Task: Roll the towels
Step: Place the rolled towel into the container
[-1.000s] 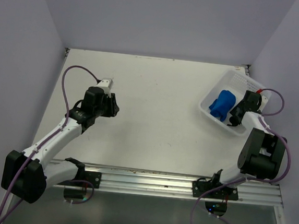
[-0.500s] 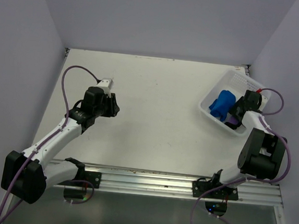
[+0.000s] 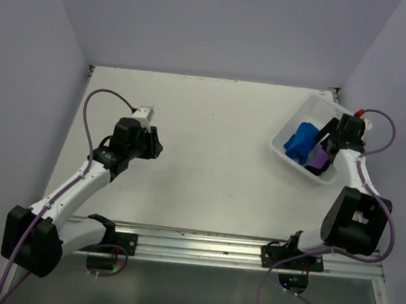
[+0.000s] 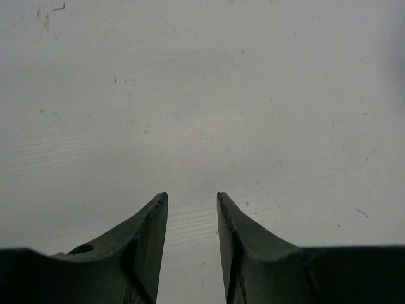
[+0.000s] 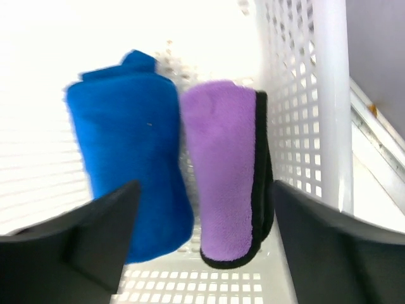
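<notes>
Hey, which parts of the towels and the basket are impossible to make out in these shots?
Top view: the far end of the purple towel is hidden under the right gripper.
Right wrist view: the blue towel's near corner is behind a finger; the basket floor past the towels is washed out by glare.
Left wrist view: no towel or basket in frame, only the table and the left gripper.

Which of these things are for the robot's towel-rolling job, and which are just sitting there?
For the job: blue towel, purple towel, both rolled up, side by side.
Just there: white basket holding them, table.
</notes>
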Controlling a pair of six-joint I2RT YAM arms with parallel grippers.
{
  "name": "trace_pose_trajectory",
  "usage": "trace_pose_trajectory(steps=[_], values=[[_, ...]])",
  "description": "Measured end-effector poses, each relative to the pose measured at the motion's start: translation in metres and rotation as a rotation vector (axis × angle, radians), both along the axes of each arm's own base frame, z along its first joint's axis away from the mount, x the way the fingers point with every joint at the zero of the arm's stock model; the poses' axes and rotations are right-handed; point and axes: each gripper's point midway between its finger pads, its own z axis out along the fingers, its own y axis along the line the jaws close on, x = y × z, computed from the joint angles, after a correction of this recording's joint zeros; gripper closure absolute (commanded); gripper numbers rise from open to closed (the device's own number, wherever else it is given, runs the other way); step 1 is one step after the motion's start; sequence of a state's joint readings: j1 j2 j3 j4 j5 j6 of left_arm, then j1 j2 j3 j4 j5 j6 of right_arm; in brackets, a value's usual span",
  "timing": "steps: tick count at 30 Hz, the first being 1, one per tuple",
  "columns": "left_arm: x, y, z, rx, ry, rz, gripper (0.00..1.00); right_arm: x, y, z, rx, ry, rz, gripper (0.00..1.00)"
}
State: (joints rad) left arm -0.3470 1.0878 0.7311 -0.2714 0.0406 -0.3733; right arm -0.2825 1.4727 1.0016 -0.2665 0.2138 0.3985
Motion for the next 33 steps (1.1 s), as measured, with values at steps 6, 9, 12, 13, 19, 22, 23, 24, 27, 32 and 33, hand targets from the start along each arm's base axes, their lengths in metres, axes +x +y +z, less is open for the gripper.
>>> trace_pose_trajectory(steps=[6, 9, 12, 13, 19, 22, 23, 24, 27, 32, 33], values=[[0.000, 0.001, 0.002, 0.000, -0.008, 0.003, 0.58, 0.007, 0.017, 0.059, -0.009, -0.191, 0.099, 0.01], [0.000, 0.002, 0.006, 0.001, -0.021, 0.011, 0.58, 0.007, 0.034, 0.093, -0.017, -0.311, 0.167, 0.01], [0.001, 0.006, 0.014, 0.003, -0.050, 0.028, 0.57, 0.006, 0.063, 0.123, -0.026, -0.398, 0.260, 0.01], [0.001, 0.008, 0.017, 0.004, -0.063, 0.036, 0.57, 0.006, 0.080, 0.134, -0.028, -0.432, 0.311, 0.01], [0.001, 0.025, 0.047, 0.000, -0.180, 0.110, 0.58, -0.012, 0.205, 0.161, 0.033, -0.516, 0.676, 0.01], [-0.007, 0.038, 0.073, -0.019, -0.297, 0.160, 0.57, -0.032, 0.261, 0.153, 0.073, -0.481, 0.859, 0.01], [-0.009, 0.041, 0.078, -0.024, -0.324, 0.172, 0.57, -0.039, 0.274, 0.148, 0.085, -0.463, 0.900, 0.01], [-0.011, 0.044, 0.084, -0.028, -0.350, 0.184, 0.57, -0.046, 0.282, 0.143, 0.095, -0.447, 0.928, 0.01], [-0.010, 0.050, 0.093, -0.021, -0.392, 0.211, 0.57, -0.059, 0.280, 0.124, 0.095, -0.387, 0.927, 0.01], [-0.005, 0.055, 0.078, 0.021, -0.348, 0.232, 0.57, -0.069, 0.257, 0.104, 0.051, -0.327, 0.837, 0.01], [-0.005, 0.055, 0.077, 0.025, -0.346, 0.233, 0.57, -0.067, 0.253, 0.103, 0.037, -0.322, 0.813, 0.01]])
